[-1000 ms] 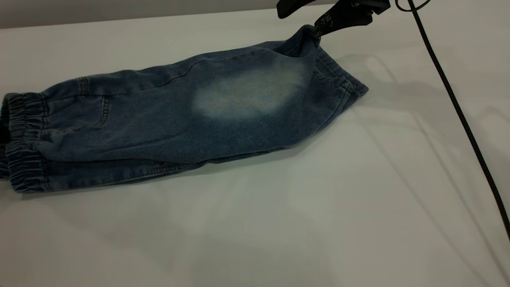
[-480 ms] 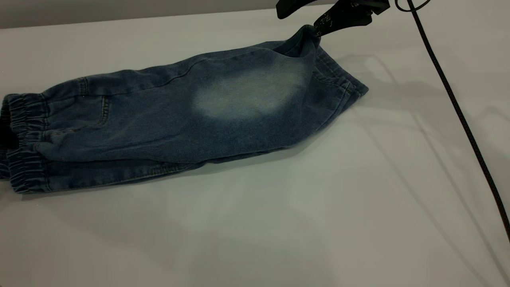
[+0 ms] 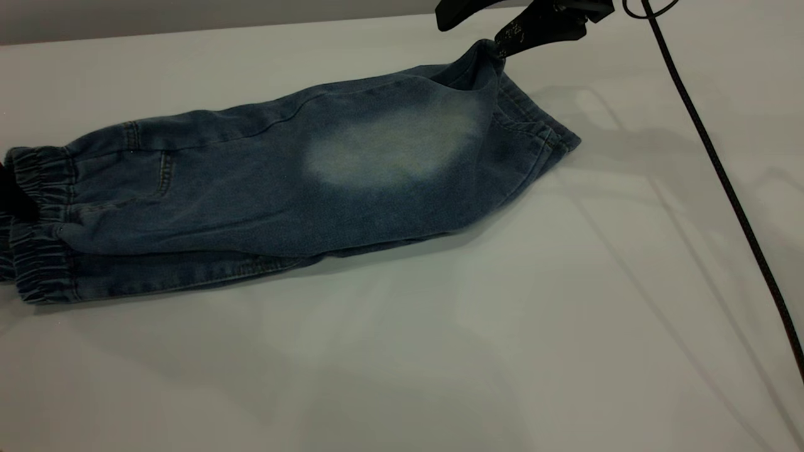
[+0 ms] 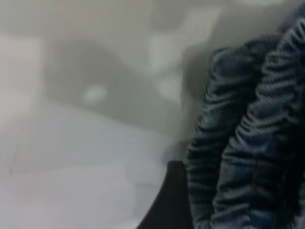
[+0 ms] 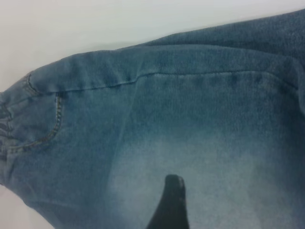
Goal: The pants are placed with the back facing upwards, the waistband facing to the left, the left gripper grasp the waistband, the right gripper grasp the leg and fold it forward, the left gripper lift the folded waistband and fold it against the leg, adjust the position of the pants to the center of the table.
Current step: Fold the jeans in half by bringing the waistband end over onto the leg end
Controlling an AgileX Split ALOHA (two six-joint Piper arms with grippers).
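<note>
No legible text or label, seemingly, on the pants (image 3: pixel 264 188)

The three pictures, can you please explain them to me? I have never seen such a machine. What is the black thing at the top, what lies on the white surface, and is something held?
This is a robot with two arms, each ending in a gripper, a two-fingered clamp. The wide picture comes from a camera outside the robot. The other two come from cameras on the arms' wrists, so they look very close at the cloth.

On the white table lie small blue denim pants, folded lengthwise so that the leg with a pale faded patch is on top. The gathered waistband is at the left.

The black thing at the top is the right gripper. It pinches the far corner of the leg's hem and lifts it a little. The left gripper is at the waistband, mostly outside the wide picture, so I cannot tell whether it grips. A black cable runs along the right.
</note>
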